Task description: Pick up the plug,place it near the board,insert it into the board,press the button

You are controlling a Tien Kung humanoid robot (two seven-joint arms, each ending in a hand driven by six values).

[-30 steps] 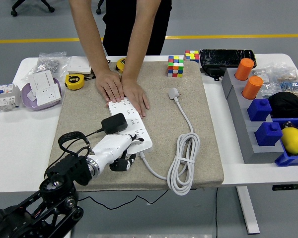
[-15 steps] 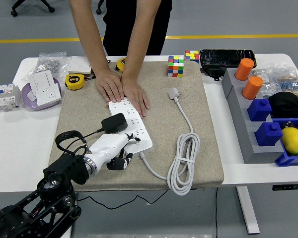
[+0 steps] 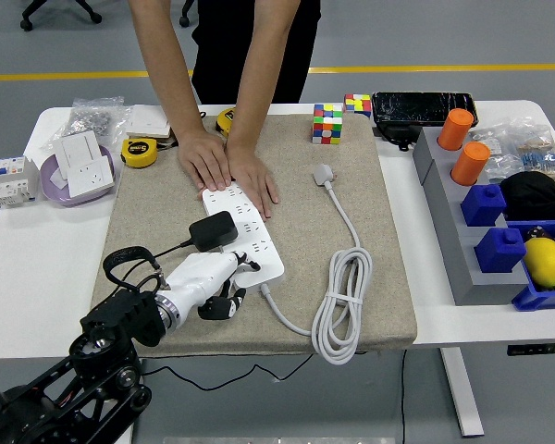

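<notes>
The white power strip [image 3: 250, 227] lies on the beige mat, running from the person's hands towards me. A black plug [image 3: 213, 229] sits on its left side, its black cable looping back to my arm. My left hand [image 3: 233, 283], white with black fingers, rests at the strip's near end; one finger reaches onto the strip's near corner, the others are curled under and hold nothing. Whether the fingertip touches a button I cannot tell. A person's two hands [image 3: 229, 166] press flat on the strip's far end.
The strip's white cord [image 3: 340, 305] lies coiled on the mat's [image 3: 370, 231] right part, its grey plug [image 3: 325, 174] further back. Rubik's cubes [image 3: 327, 122], tape measures [image 3: 141, 152], a purple dish [image 3: 54, 190] with sockets and blue and grey bins [image 3: 499, 240] surround the mat.
My left hand has barely moved at the strip's near end. The person's hands and the black plug have stayed put.
</notes>
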